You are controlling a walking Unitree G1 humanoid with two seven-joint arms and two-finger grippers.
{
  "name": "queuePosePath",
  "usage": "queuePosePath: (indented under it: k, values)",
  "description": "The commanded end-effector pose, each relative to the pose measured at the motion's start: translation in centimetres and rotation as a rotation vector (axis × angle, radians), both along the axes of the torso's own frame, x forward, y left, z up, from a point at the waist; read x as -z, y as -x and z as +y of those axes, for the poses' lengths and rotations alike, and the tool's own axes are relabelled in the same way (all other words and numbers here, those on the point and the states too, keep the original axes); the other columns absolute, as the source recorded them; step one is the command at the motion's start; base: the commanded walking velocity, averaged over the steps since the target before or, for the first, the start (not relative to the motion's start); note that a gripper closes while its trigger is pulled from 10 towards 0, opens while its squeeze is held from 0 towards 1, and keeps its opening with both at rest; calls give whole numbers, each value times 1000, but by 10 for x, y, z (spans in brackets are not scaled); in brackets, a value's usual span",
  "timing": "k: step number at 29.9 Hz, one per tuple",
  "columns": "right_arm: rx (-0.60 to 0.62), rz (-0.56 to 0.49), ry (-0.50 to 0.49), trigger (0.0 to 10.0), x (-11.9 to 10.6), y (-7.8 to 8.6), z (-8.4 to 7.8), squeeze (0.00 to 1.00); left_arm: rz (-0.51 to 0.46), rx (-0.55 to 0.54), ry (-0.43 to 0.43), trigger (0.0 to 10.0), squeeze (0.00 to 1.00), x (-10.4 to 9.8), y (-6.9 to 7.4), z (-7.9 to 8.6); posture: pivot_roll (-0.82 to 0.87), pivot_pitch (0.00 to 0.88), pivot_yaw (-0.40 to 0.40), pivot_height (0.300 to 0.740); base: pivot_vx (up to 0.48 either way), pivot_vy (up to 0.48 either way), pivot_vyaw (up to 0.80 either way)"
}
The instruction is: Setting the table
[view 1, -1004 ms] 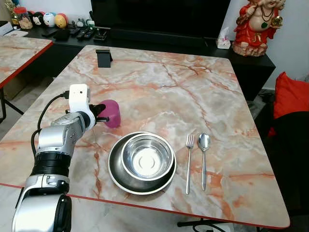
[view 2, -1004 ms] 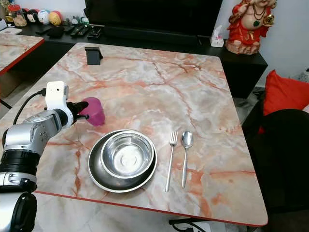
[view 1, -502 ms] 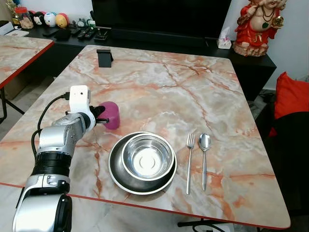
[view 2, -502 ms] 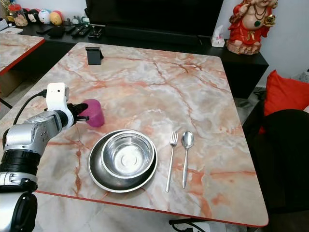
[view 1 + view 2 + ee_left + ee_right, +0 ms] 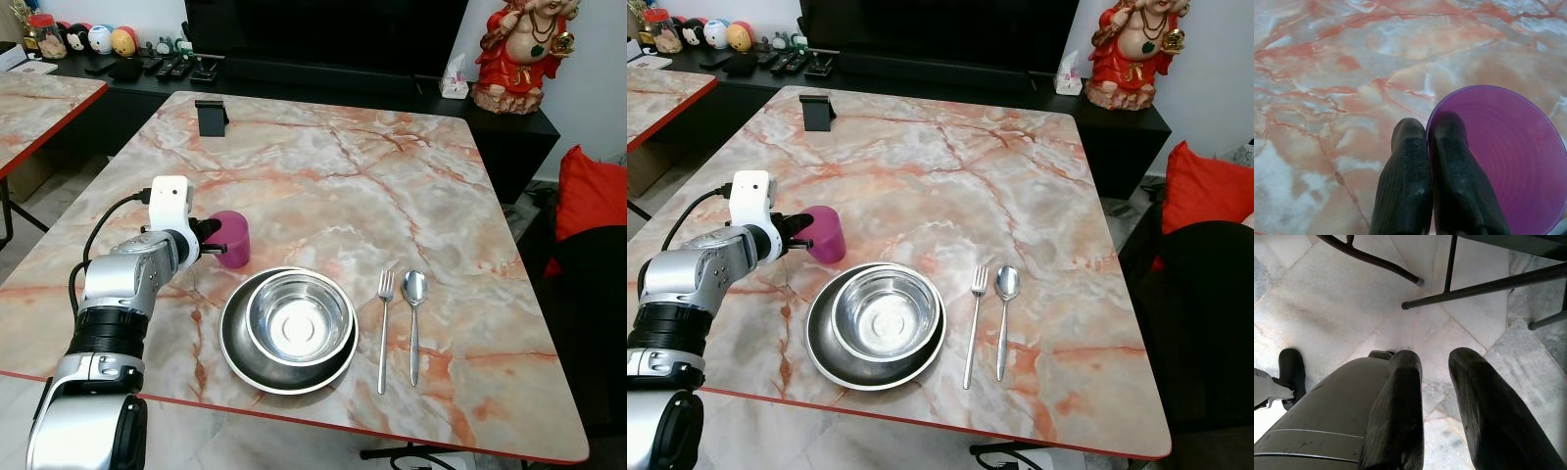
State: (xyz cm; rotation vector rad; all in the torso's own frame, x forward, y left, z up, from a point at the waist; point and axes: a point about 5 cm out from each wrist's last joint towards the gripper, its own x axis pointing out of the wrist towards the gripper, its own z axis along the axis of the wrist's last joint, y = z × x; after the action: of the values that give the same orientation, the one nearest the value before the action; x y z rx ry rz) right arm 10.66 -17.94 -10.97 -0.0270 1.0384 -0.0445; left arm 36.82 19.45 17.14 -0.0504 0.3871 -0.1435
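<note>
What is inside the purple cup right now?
One finger of the left hand reaches inside the purple cup, the other stays outside, pinching its rim. The inner wall that shows is bare; the part of the bottom under the finger is covered.

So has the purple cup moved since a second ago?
Yes. The left hand, pinching the cup's rim, has carried it nearer the bowl, away from the table's left edge.

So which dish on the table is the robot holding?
The purple cup. The left gripper's fingers pinch its rim, one inside, one outside. The steel bowl and plate sit untouched beside it.
</note>
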Motion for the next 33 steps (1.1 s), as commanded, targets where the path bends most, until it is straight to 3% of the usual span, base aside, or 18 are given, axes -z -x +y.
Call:
queuePosePath:
  k: [1,2,3,14,15,16,23,28,29,31,32,33]
  values:
    - [2,17,8,10000,1,4,-2,0,-5,19,-17,10000,486,-1,0,-5,89,0,-58,740,0,0,0]
    - [2,17,8,10000,1,4,-2,0,-9,25,-22,10000,804,-2,0,-5,89,0,-58,740,0,0,0]
    - [2,17,8,10000,1,4,-2,0,-11,29,-25,10000,1000,-2,0,-6,88,0,-58,740,0,0,0]
    - [1,17,8,10000,1,4,-3,0,-28,22,-22,10000,984,-4,0,-8,88,0,-61,740,0,0,0]
    - [2,18,8,10000,1,4,-3,0,-34,18,-20,10000,243,-4,0,-8,88,0,-61,740,0,0,0]
    - [2,17,8,10000,1,4,-3,0,-58,11,-27,10000,0,-7,-1,-7,89,0,-62,740,0,0,0]
    - [5,14,7,10000,1,4,-3,0,-191,-25,-7,10000,0,-26,-4,-5,86,0,-65,740,0,0,0]
    - [5,13,7,10000,1,4,-4,0,-228,-48,7,10000,0,-32,-5,-2,84,0,-66,740,0,0,0]
    - [6,14,8,10000,1,4,-4,0,-295,-61,31,10000,0,-40,-4,0,82,0,-65,740,0,0,0]
    - [8,14,8,10000,1,5,-4,0,-329,-67,48,10000,0,-44,-3,0,82,0,-65,740,0,0,0]
    - [10,12,8,10000,1,5,-4,0,-445,-56,26,10000,0,-54,1,-1,83,0,-67,740,0,0,0]
    - [10,12,8,10000,1,5,-4,0,-445,-56,26,10000,0,-54,1,-1,83,0,-67,740,0,0,0]
